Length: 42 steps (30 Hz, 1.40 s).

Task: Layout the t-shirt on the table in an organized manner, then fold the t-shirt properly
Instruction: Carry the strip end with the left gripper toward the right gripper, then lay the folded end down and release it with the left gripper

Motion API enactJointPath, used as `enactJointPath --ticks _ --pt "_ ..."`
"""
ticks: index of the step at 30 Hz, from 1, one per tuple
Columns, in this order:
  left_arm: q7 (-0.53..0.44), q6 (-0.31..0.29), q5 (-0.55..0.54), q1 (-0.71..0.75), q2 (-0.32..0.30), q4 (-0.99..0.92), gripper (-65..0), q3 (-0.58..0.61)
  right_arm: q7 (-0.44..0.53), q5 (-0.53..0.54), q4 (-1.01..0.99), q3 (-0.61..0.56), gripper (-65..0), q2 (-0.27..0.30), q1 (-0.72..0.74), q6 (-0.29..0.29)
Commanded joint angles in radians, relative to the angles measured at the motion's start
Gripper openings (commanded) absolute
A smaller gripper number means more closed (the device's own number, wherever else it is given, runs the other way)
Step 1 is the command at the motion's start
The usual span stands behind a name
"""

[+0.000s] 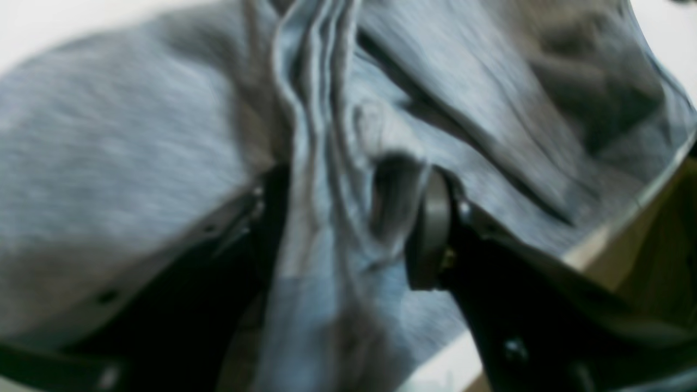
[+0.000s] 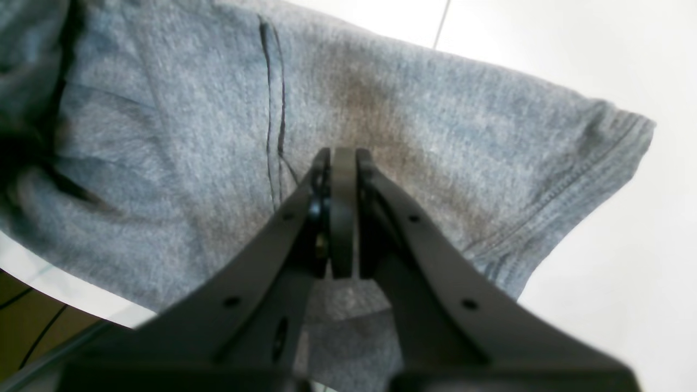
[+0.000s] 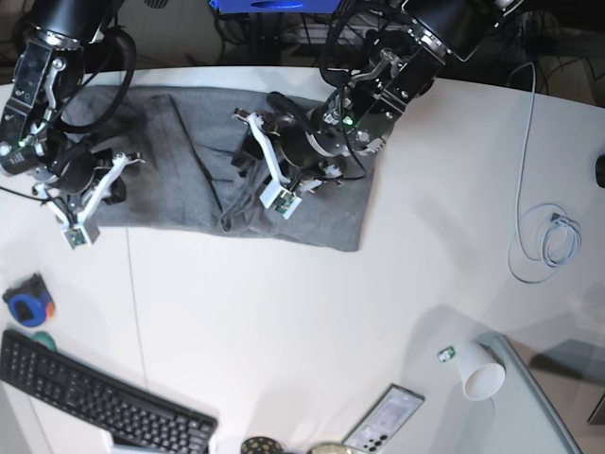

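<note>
The grey t-shirt (image 3: 312, 213) lies spread across the far left part of the white table (image 3: 284, 312), with a bunched ridge running through its middle. My left gripper (image 1: 346, 228) is open at that ridge, and the gathered folds of cloth (image 1: 316, 109) run loosely between its fingers. My right gripper (image 2: 343, 212) is shut, pads together, just above a hemmed sleeve (image 2: 572, 179) at the shirt's left end. I see nothing pinched between its pads.
Bare white table lies close beside the sleeve. A black keyboard (image 3: 104, 407) and a small blue object (image 3: 28, 303) lie at the front left. A paper cup (image 3: 480, 371), a phone (image 3: 383, 419) and a white cable (image 3: 548, 236) lie on the right.
</note>
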Motion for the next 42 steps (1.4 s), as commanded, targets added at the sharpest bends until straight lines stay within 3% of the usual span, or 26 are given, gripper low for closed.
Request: enactJointPath --ticks 1,7,12,14,17,22,26,34,37,42 --pt "-0.017 -0.009 -0.012 -0.025 0.004 0.023 -32.4 0.014 0.017 0.009 0.014 0.002 -63.5 0.007 0.013 0.005" --pt "-0.017 -0.011 -0.018 -0.068 -0.002 0.044 -30.9 0.134 0.017 0.009 0.014 0.002 -63.5 0.007 0.013 0.005" --pt "-0.017 -0.003 -0.019 -0.069 -0.095 0.165 -33.1 0.106 0.017 0.009 0.014 0.002 -63.5 0.007 0.013 0.005" --pt "-0.017 -0.003 -0.019 -0.054 -0.126 0.202 -41.3 0.039 0.017 0.009 0.016 0.001 -63.8 0.007 0.013 0.005" --pt "-0.017 -0.003 -0.018 0.012 -0.163 0.205 -65.0 -0.101 0.016 0.010 0.024 -0.010 -64.1 0.006 0.027 0.005" --pt "-0.023 -0.009 -0.010 0.081 -0.161 0.122 -65.0 -0.268 0.011 0.010 0.033 -0.131 -64.1 0.006 0.059 0.005" --pt "-0.024 -0.009 -0.009 0.101 -0.163 0.099 -65.0 -0.267 0.017 0.010 0.033 -0.285 -64.1 0.006 0.092 0.005" --pt "-0.028 -0.009 -0.009 0.100 -0.174 0.000 -65.0 -0.270 0.019 0.010 -0.015 -0.484 -64.1 0.004 0.139 0.005" --pt "-0.028 -0.009 -0.009 0.100 -0.174 0.004 -65.0 -0.277 0.031 0.012 -0.142 -0.513 -64.1 -0.002 0.185 0.005" --pt "-0.026 -0.005 -0.010 0.106 -0.201 0.107 -65.0 -0.280 0.146 0.012 -0.335 -0.525 -64.2 0.000 0.239 0.005"
